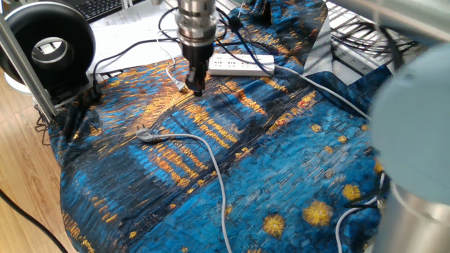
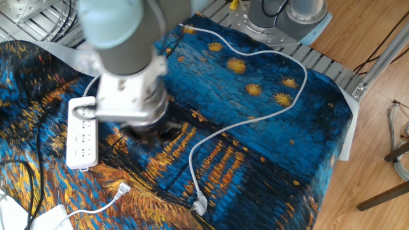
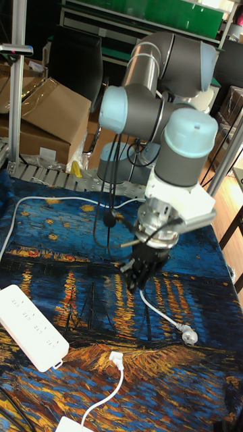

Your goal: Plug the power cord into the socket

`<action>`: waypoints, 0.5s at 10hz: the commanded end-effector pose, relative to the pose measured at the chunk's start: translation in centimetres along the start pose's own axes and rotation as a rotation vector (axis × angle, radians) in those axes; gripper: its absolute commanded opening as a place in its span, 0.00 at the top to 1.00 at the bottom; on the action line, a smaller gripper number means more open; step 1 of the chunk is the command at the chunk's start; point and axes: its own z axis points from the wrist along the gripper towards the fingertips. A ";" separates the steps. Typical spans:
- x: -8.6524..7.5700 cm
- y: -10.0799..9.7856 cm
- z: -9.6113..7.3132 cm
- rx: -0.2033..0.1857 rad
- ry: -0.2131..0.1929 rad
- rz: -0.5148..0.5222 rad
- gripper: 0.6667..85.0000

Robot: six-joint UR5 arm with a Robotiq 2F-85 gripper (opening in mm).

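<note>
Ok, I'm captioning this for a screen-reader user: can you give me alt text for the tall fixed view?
A grey robot arm's end effector hangs low over a blue and gold painted cloth, holding nothing visible. In front of it lies the small white plug of a thin power cord; a white power strip lies at left, a grey cable's plug at right.
</note>
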 end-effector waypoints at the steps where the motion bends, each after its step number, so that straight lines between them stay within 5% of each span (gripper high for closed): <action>1: -1.6 -1.1 0.5 -0.009 -0.011 0.004 0.65; 2: -2.1 -0.3 0.5 -0.039 -0.027 0.068 0.64; 3: -2.5 -1.6 0.5 0.008 -0.046 0.102 0.64; 5: -2.8 -2.1 0.4 0.025 -0.058 0.133 0.65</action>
